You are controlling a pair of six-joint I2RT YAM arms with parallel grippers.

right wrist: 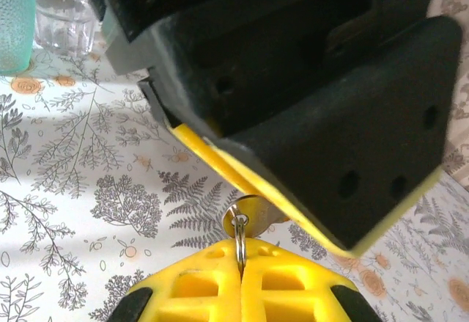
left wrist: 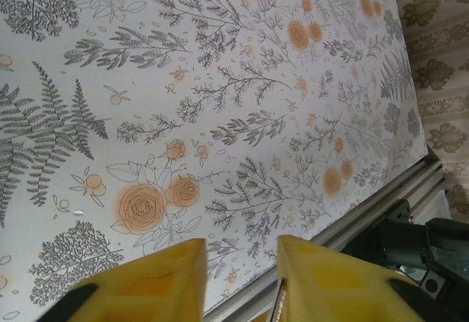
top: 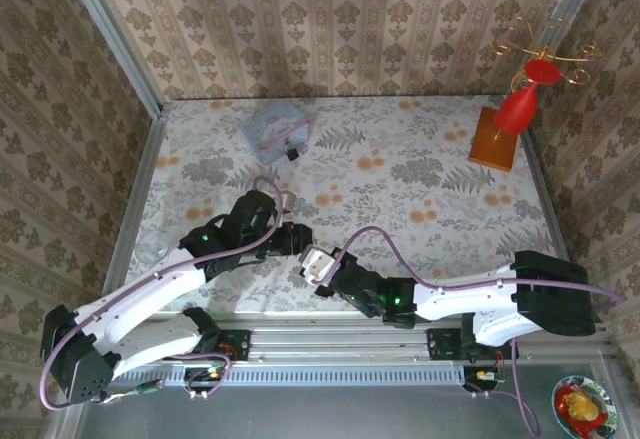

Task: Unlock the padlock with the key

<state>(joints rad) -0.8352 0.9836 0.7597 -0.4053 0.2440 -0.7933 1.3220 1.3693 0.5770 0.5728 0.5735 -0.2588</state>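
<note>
The padlock [top: 293, 152] is sitting at the far side of the desk [top: 420, 189], left of the middle. It is touching or just beside the near right corner of a pale bag [top: 272, 127] and is well apart from both arms. The left arm [top: 160, 294] and the right arm [top: 470, 299] are meeting over the near middle of the desk, their tips just beside each other. The right jaws are pressing fully together on a thin metal ring [right wrist: 240, 235], which is passing through the brass head of the key [right wrist: 253, 209]. The key is being held up just beyond the right arm's yellow fingers [right wrist: 198, 285]. Its blade is hiding behind the left arm's yellow finger [right wrist: 212, 162], so whether key and finger are touching cannot be told. In the left wrist view the left jaws are standing narrowly apart, the patterned desk showing through the gap between the fingers [left wrist: 161, 278]. A red ornament [top: 520, 104] on a wooden block [top: 492, 144] is standing at the far right corner. In the right wrist view a teal glass [right wrist: 15, 17] and a clear cup [right wrist: 69, 6] are standing side by side on the desk.
</note>
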